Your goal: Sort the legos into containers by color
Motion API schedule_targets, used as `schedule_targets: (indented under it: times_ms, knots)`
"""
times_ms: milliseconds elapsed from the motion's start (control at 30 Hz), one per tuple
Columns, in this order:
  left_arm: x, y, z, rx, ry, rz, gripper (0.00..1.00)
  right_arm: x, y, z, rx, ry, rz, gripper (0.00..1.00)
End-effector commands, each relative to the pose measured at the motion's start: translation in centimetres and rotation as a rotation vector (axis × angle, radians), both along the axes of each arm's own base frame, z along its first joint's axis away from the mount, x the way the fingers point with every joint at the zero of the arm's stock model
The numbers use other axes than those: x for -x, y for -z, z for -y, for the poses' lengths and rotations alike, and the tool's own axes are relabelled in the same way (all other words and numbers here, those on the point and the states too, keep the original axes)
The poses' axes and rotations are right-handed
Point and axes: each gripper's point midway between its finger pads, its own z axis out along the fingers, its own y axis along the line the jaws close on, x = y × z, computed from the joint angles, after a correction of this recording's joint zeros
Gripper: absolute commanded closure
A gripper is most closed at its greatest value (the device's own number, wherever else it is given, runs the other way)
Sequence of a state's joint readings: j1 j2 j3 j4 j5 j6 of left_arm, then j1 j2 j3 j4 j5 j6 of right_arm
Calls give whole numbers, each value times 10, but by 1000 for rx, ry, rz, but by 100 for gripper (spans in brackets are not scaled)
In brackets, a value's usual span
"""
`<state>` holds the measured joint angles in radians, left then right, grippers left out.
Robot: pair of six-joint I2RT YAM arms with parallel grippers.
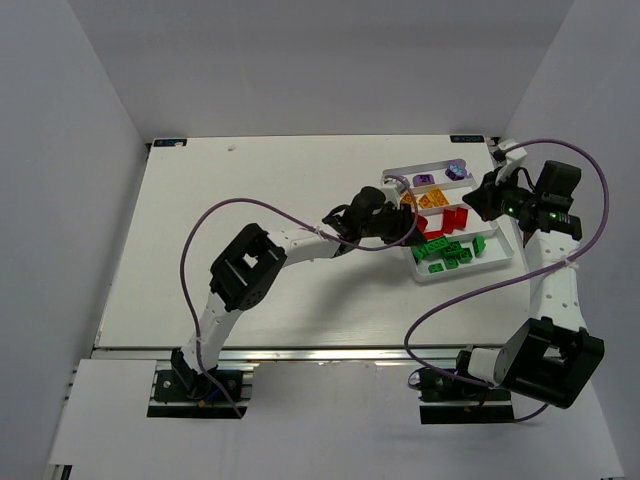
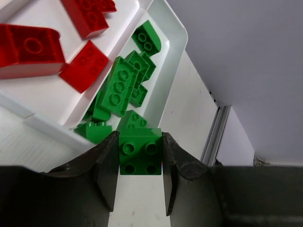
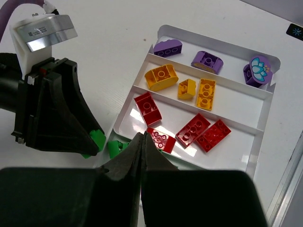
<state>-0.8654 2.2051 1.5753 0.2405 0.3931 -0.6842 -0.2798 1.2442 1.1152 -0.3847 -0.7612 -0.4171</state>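
One green brick (image 2: 139, 158) sits between the two fingers of my left gripper (image 2: 139, 142). The fingers press on both its sides, so I am holding it tight. I hold it because it belongs with the other green pieces (image 2: 120, 87). They lie in the nearest row of the white tray (image 2: 170, 33), at about 12 o'clock from my brick. My brick hangs just by that row's end. One small green bit lies at 9 o'clock from my brick, and I cannot tell if it is inside the tray or just outside.

Each color has its own row, so nothing gets mixed. The red bricks (image 2: 28, 47) fill the row next to the green one. After that come the yellow pieces (image 3: 161, 77), and the purple pieces (image 3: 207, 60) lie in the last row.

From above, the tray rests on the table (image 1: 250, 200) at about 3 o'clock from its middle. My left arm stretches out toward 2 o'clock, low and long, with the wrist tipped down at the tray.

My right gripper (image 3: 142, 142) is squeezed shut with nothing in it. That arm goes up toward 12 o'clock, then bends toward 9 o'clock, so it hangs above the tray's right end. I think it is waiting out of the way while my left side drops the brick.
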Motion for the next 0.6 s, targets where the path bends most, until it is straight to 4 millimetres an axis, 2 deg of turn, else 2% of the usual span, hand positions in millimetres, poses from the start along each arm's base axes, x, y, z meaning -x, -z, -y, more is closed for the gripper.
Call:
schedule_targets:
  times_ms: [0,67,133,167,300,400,567]
  knots:
    - [-6,-34,21,75,-20,44,83,4,-16,1,-25,-5,47,100]
    - [-7,-37,29,80,-28,57,80,5,-15,2,-31,-7,46,100]
    - [-3,-22,38,50,-26,51,78,5,-16,3,-35,-7,49,100]
    - [-5,-27,43,56,-32,59,78,5,-17,4,-37,-4,49,100]
    - [1,-16,57,18,-38,62,72,5,-16,5,-43,-6,48,100]
    - [0,-10,63,-9,-56,66,69,5,-17,5,-45,-5,47,100]
    - [1,-1,65,-56,-75,76,59,5,-17,6,-53,-5,45,100]
